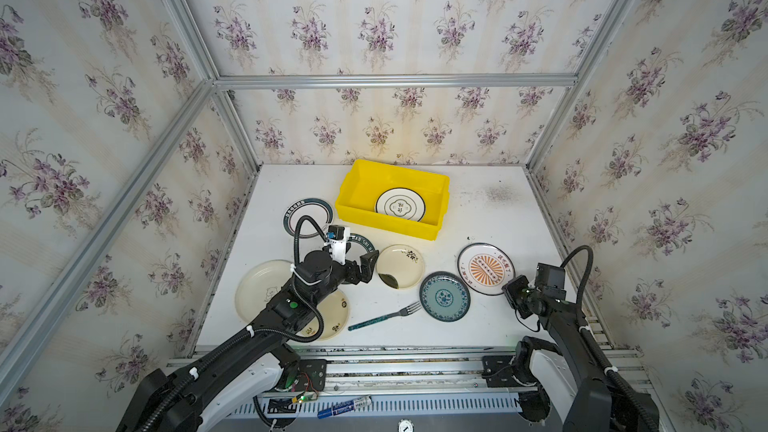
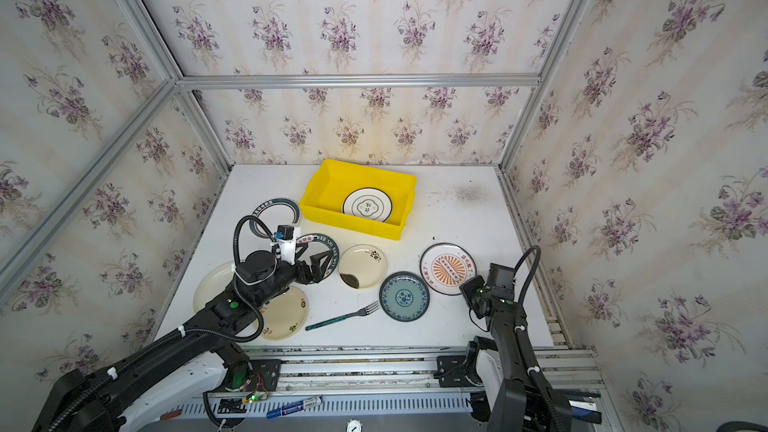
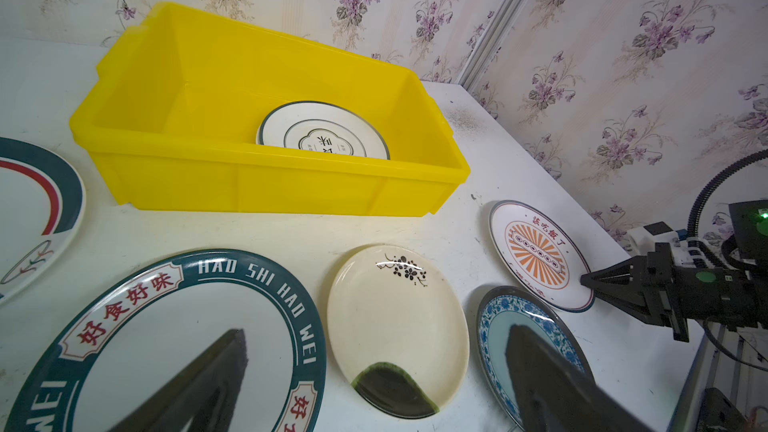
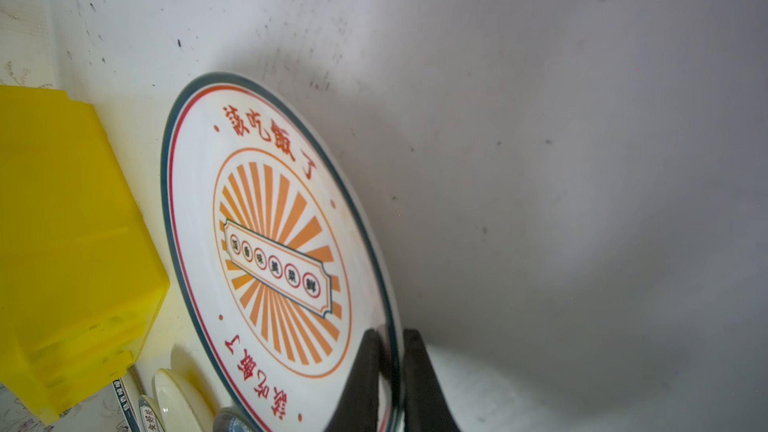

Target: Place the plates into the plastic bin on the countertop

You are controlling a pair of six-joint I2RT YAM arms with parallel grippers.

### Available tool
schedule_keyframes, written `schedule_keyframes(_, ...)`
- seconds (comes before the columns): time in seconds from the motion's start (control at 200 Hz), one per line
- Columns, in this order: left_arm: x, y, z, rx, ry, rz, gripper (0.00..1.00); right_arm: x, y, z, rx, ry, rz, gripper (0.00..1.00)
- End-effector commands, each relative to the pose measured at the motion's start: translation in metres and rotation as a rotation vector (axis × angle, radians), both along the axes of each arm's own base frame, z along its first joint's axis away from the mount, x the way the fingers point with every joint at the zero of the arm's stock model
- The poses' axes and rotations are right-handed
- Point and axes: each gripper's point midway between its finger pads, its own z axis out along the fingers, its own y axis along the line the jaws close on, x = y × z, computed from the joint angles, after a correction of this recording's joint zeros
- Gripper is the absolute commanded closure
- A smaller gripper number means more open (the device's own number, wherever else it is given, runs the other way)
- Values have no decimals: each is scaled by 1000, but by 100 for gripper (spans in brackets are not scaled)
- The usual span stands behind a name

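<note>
though mostly white, orange sunburst plate (image 4: 274, 251) with thin teal rim

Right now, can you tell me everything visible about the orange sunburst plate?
The orange sunburst plate is round, shallow and glossy, ceramic by its look: white, with a thin dark teal rim, a red line inside it, red Chinese characters and orange rays around a framed label. It sits face up on the right side of the white countertop, apart from the yellow bin. The right hand is shut on its rim, pinching it between both fingers.
</note>
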Motion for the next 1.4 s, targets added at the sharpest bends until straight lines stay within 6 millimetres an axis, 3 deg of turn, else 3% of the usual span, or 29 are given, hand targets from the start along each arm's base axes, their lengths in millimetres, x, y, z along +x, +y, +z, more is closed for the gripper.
schedule_keyframes(0.0,0,1,2,0,-11,1,0,-22,-3,-12,-23,102,-19,100)
schedule_keyframes(0.635,3,1,-3,15,2,15,0,3,-6,53,-69,-122,-7,100)
schedule_keyframes(1.394,6,9,-7,23,-8,56,0,26,-8,111,-127,-248,64,100)
